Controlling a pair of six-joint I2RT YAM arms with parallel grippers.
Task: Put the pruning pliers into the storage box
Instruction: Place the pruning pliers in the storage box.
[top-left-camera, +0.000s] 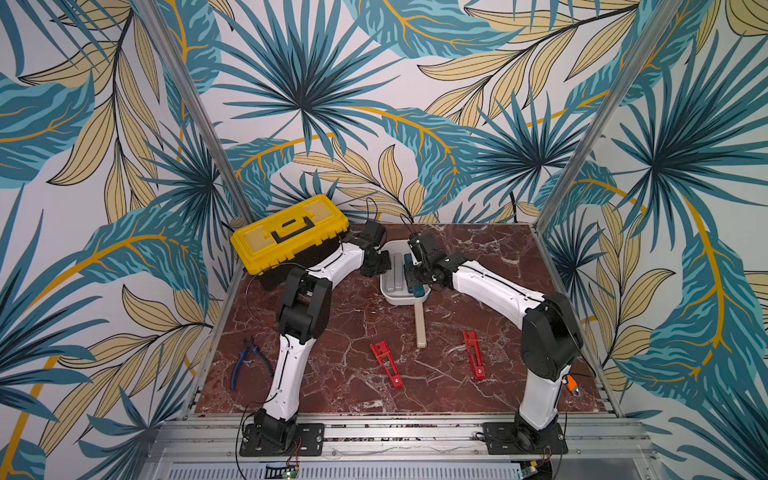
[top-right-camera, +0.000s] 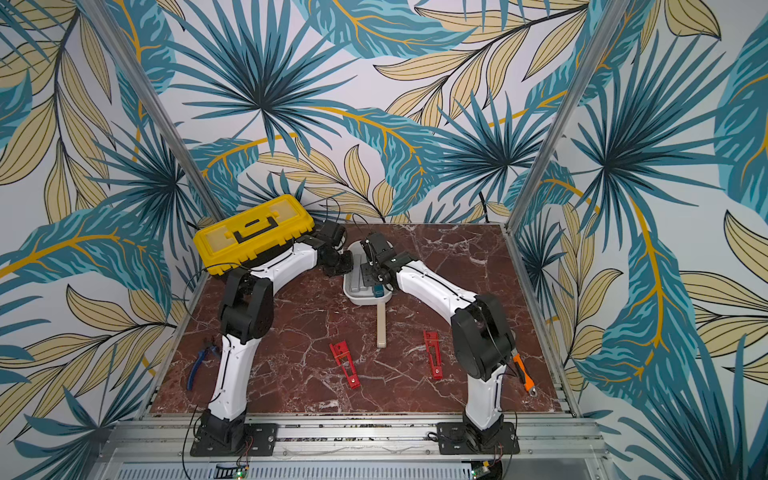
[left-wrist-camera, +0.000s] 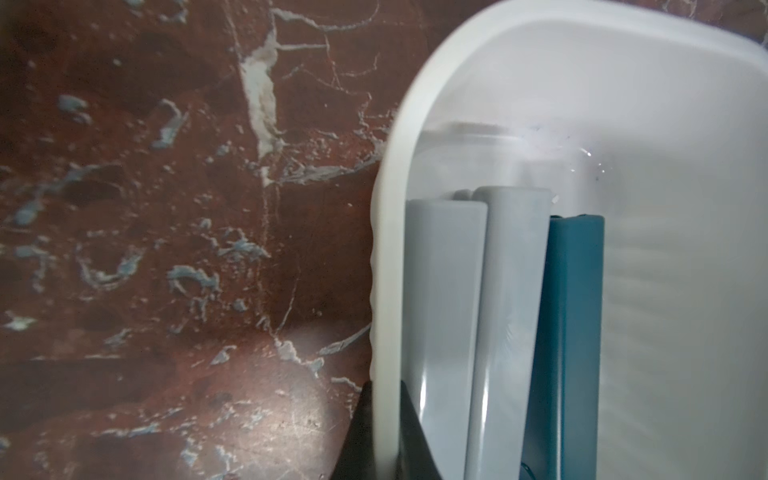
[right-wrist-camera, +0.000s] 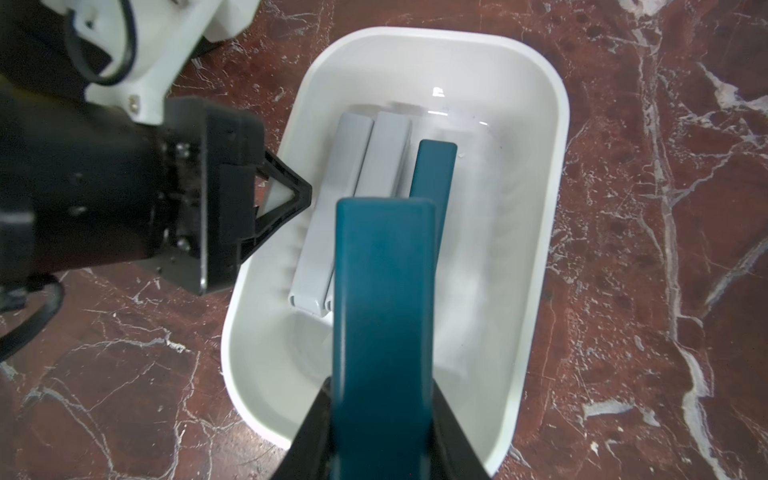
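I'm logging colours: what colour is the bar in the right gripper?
Teal. The bar shows best in the right wrist view.

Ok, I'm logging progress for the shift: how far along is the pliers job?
Done: two grey bars and one teal bar lie in the storage box. In hand: the right end effector holds a second teal bar over the box, while the left end effector grips the box's rim. Left: the beige bar and two red bars lie on the table.
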